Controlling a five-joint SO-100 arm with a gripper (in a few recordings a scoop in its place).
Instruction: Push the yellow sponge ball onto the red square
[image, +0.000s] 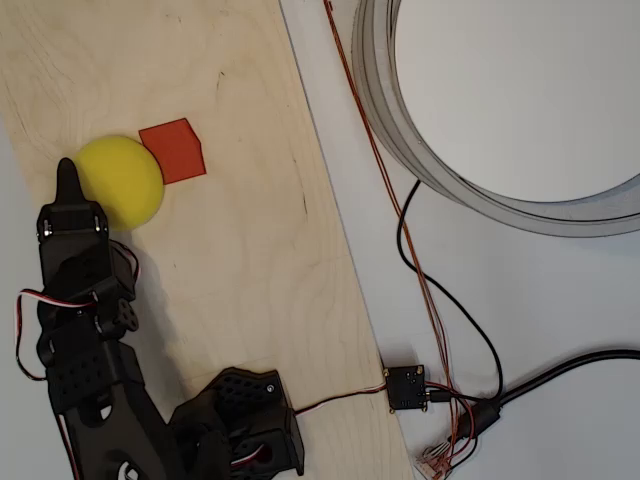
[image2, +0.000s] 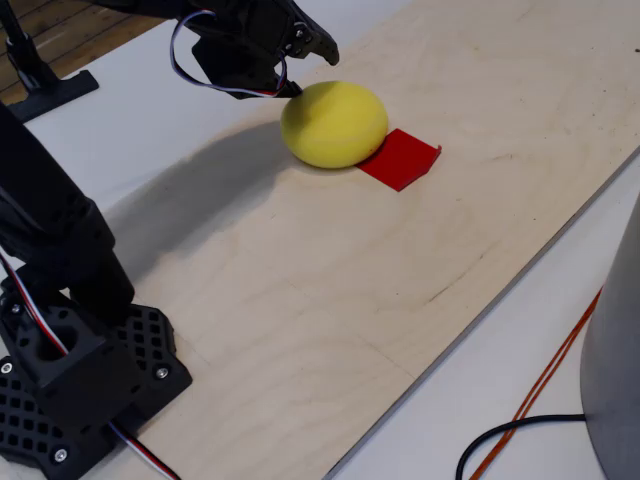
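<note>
1. At the far left of the overhead view, the black arm (image: 85, 330) rises from its base (image: 240, 420) at the bottom edge and reaches toward the top of the picture.
2. The gripper (image: 68, 180) is at the end of the arm. Its fingers are part open, though from above they look like one narrow black tip, with nothing between them.
3. This tip lies against the left side of the yellow sponge ball (image: 120, 180). In the fixed view the gripper (image2: 300, 60) is at the upper left of the ball (image2: 334, 123), and its tip seems to touch the top of the ball.
4. The ball rests on the pale wooden board (image: 230, 260), near the board's left edge in the overhead view.
5. Just to the right of the ball lies the red square (image: 175, 150), flat on the board. The ball covers its lower left part in the overhead view; most of the patch is uncovered.
6. In the fixed view the red square (image2: 402, 158) comes out from under the right side of the ball.
7. To the right of the board is the white bench (image: 340, 230), with a thin orange wire (image: 385, 170) and a black cable (image: 470, 330) running across it.
8. A small black circuit board (image: 406, 388) sits at the board's lower right edge.
9. At the upper right, a large grey round rim (image: 480, 195) stands on the bench.
</note>
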